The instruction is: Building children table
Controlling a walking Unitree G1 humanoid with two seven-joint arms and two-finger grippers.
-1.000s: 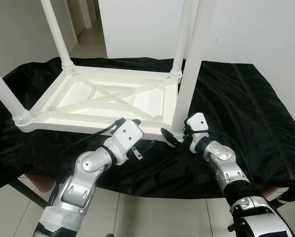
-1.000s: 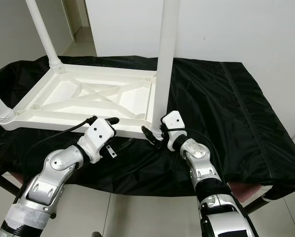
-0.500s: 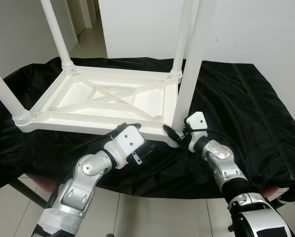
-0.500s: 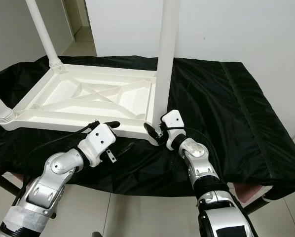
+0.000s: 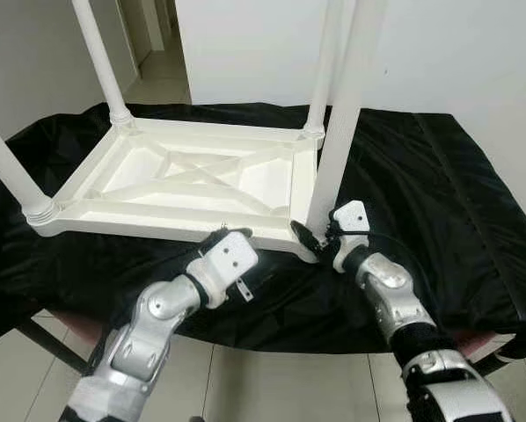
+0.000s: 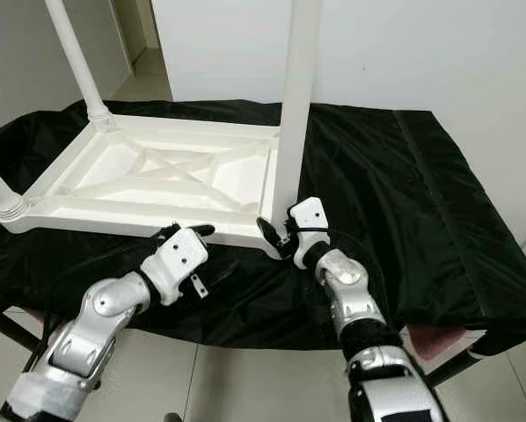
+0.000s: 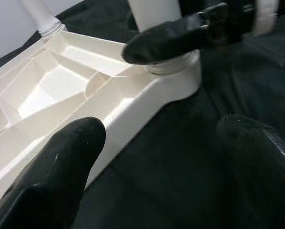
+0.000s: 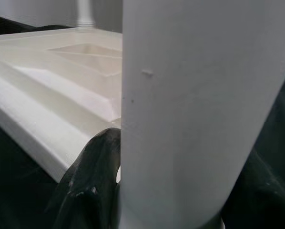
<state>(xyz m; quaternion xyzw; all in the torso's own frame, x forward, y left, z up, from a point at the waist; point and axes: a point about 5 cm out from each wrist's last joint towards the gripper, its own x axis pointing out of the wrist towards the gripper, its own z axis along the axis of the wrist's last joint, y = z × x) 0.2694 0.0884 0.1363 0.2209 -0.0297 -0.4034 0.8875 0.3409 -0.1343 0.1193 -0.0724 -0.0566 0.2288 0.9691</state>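
right end effector (image 5: 314, 243) gripping table leg (image 5: 340, 114)

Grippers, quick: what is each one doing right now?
Left gripper: open, holding nothing, by the tabletop edge.
Right gripper: shut on the near leg, at its base.
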